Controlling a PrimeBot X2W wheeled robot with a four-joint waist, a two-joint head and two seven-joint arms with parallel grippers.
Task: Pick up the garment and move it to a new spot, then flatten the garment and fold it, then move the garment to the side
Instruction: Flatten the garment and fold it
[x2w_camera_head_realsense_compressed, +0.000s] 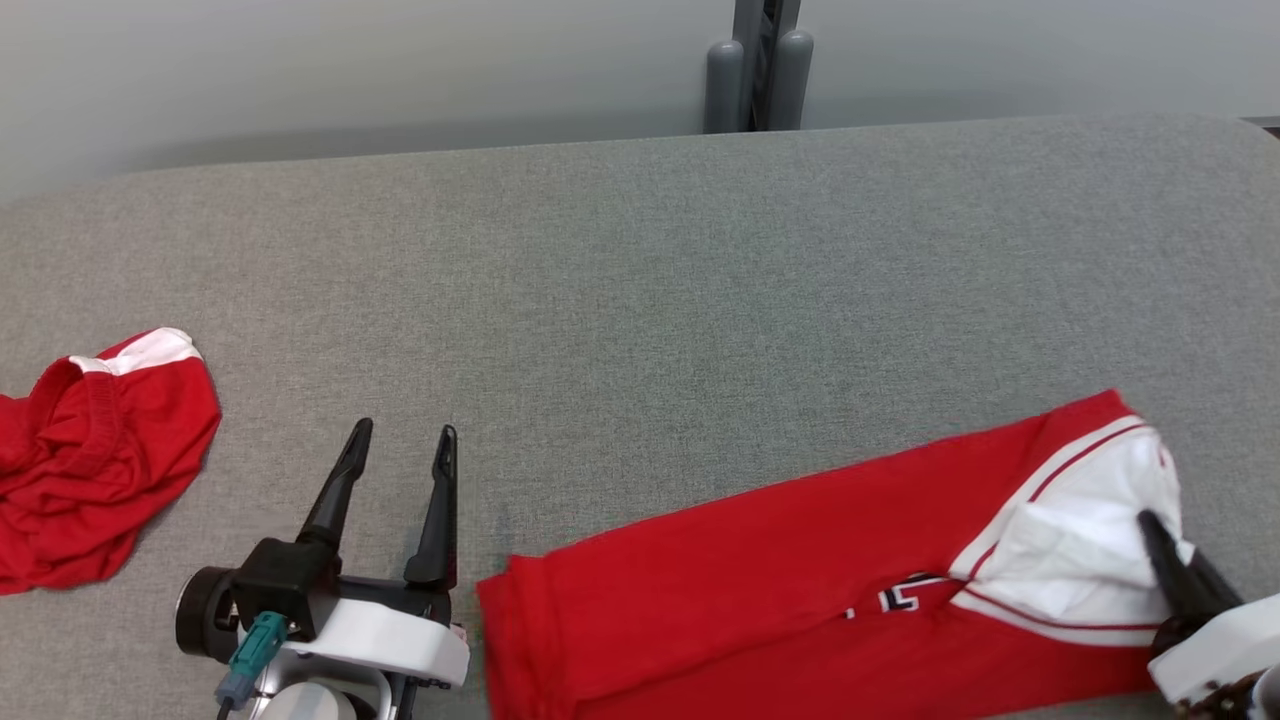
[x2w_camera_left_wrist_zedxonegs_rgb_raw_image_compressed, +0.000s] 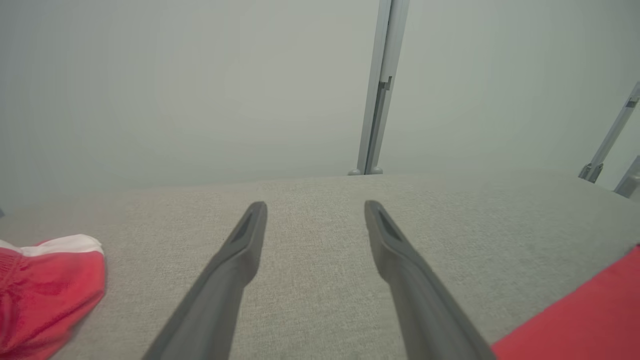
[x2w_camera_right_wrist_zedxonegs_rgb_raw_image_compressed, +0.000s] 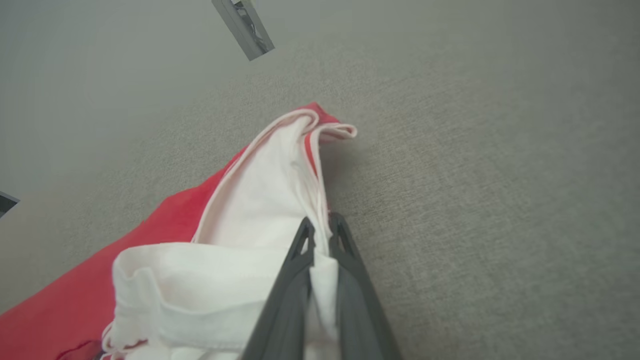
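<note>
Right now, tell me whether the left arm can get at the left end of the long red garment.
Probably yes: the left gripper stands open just beside that end of the long red garment, with only bare grey surface between them.

The left gripper (x2w_camera_left_wrist_zedxonegs_rgb_raw_image_compressed: 315, 206) gapes over the grey table (x2w_camera_left_wrist_zedxonegs_rgb_raw_image_compressed: 500, 225).

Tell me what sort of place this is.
Probably a robot test lab for folding clothes: a wide grey fabric-covered table, a bare pale wall with a metal post behind it, and a long red-and-white garment and a crumpled red garment laid out.
</note>
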